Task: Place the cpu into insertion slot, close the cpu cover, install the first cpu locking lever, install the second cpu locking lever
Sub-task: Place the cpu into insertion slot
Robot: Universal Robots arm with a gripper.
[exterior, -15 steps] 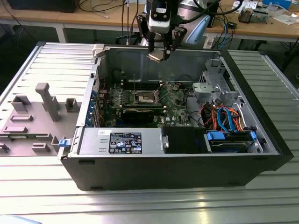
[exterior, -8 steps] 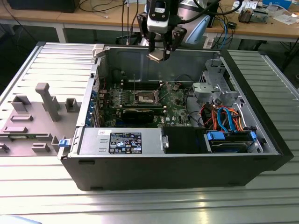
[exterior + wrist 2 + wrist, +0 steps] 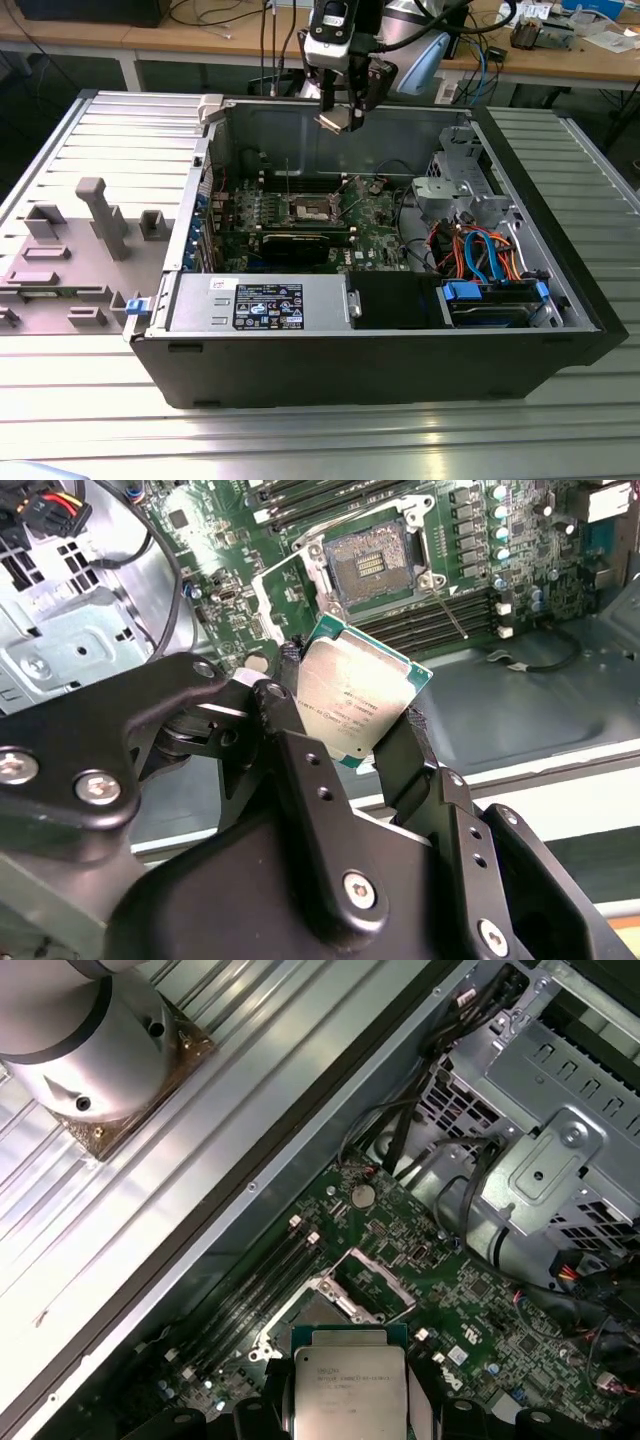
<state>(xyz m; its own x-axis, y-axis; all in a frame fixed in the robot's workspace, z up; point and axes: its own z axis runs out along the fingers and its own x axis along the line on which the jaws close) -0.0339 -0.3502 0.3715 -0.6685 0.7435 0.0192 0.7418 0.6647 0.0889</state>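
**The cpu point(image 3: 355, 705) held over the case, not yet seated**

We note the gripper point(image 3: 348, 720) pinching the cpu by 2 opposite edges, metal top toward both wrist cameras. We judge the edge grip keeps the contact face untouched. In the exterior view the chip hangs at upper middle of the frame, well above the insertion slot point(image 3: 310, 208) at frame centre inside the open computer case point(image 3: 300, 370). The slot's pin field lies exposed.

- Your arm point(image 3: 408, 28) comes in from the far edge of the exterior view, its wrist turned downward.
- Your gripper point(image 3: 345, 720) hangs in the air, its black fingers point(image 3: 405, 758) clamped on opposite edges of the cpu point(image 3: 352, 690), which sits tilted between them.
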